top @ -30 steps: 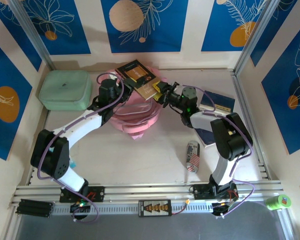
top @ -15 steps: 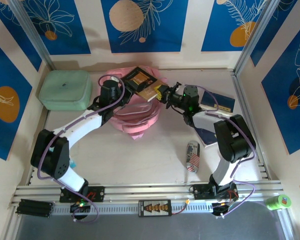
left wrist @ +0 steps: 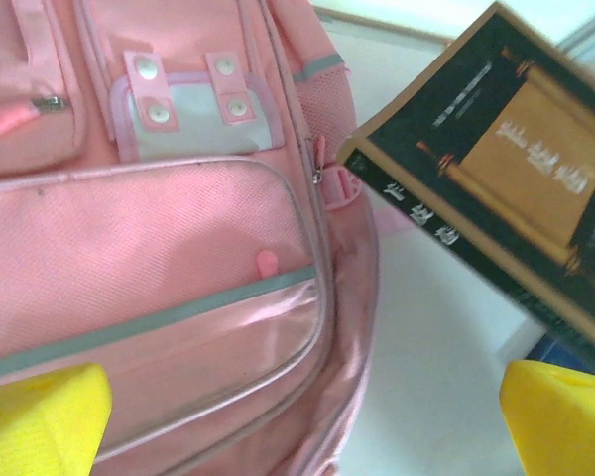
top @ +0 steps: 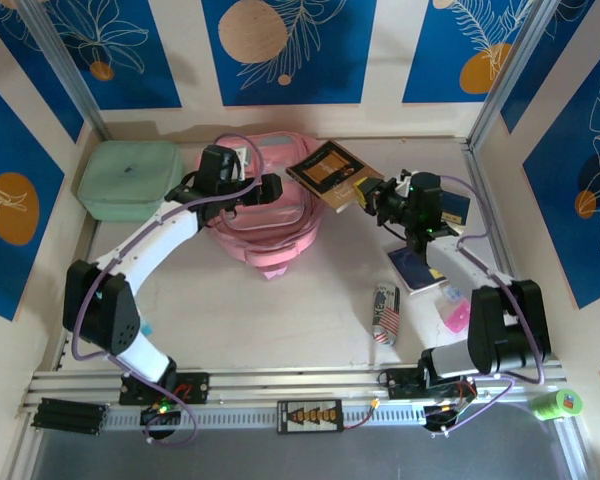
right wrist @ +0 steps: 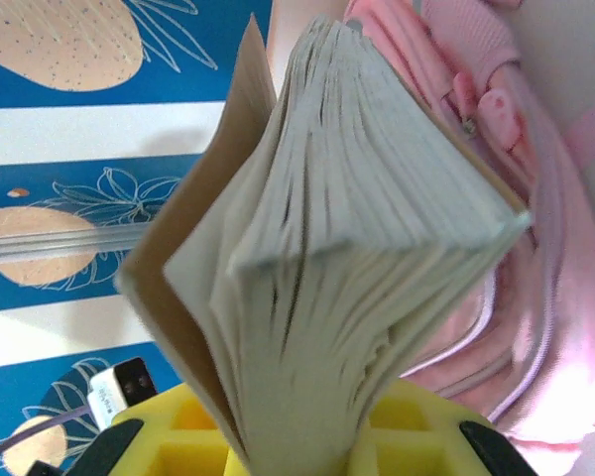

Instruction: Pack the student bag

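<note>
We see the large soft pink fabric student bag (top: 268,228) lying flat at the far middle of the table, its zipped front pockets facing up. Our left gripper (top: 273,188) hovers over the bag's far part. Its yellow fingers (left wrist: 38,421) are spread wide with nothing between them.

Just right of the bag, our right gripper (top: 373,192) pinches a thick dark brown paperback book with a tan cover panel (top: 327,172) by its right edge. The book is tilted and its pages fan out above the fingers. We cannot tell whether the book's left corner touches the bag.

A mint green rounded rectangular case (top: 130,178) sits at the far left. A small flag-printed metal can (top: 385,312) lies at the near right.
</note>
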Motion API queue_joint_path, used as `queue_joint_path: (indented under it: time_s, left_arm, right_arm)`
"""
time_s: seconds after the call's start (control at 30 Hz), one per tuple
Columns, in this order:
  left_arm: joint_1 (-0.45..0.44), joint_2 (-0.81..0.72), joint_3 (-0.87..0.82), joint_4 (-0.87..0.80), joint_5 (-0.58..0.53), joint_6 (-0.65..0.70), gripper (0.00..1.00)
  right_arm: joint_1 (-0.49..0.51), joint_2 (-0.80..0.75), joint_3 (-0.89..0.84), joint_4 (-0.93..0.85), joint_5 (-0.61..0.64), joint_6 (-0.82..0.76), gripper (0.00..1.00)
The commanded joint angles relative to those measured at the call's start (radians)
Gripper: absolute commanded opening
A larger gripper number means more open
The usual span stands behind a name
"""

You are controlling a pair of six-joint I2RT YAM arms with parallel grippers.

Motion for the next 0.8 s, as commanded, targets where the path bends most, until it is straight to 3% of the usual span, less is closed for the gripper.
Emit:
queue_joint_path:
  time_s: [0.0,0.07,0.2,0.27,0.57,0.77]
  left_arm:
    - [-0.013,0.039,0.07,-0.208,0.046,0.392,1.0]
    - [-0.018,0.071,0.111,-0.276,0.061,0.535,1.0]
    - [-0.018,0.156,0.18,-0.368,0.052,0.699,1.0]
    - [-0.018,0.21,0.219,-0.414,0.034,0.769,0.88]
    - [-0.024,0.416,0.39,-0.585,-0.046,0.916,0.66]
    - [-0.039,0.482,0.449,-0.629,-0.037,0.961,0.51]
  right_arm:
    - [-0.024,-0.073,0.0,-0.088,0.029,-0.105,0.08]
    - [-0.039,-0.092,-0.005,-0.109,0.034,-0.114,0.08]
    - [-0.056,-0.105,-0.007,-0.131,0.036,-0.119,0.08]
    - [-0.059,-0.108,-0.01,-0.136,0.033,-0.115,0.08]
    - [-0.081,-0.121,-0.026,-0.139,0.013,-0.105,0.08]
    - [-0.085,-0.12,-0.035,-0.119,0.009,-0.096,0.09]
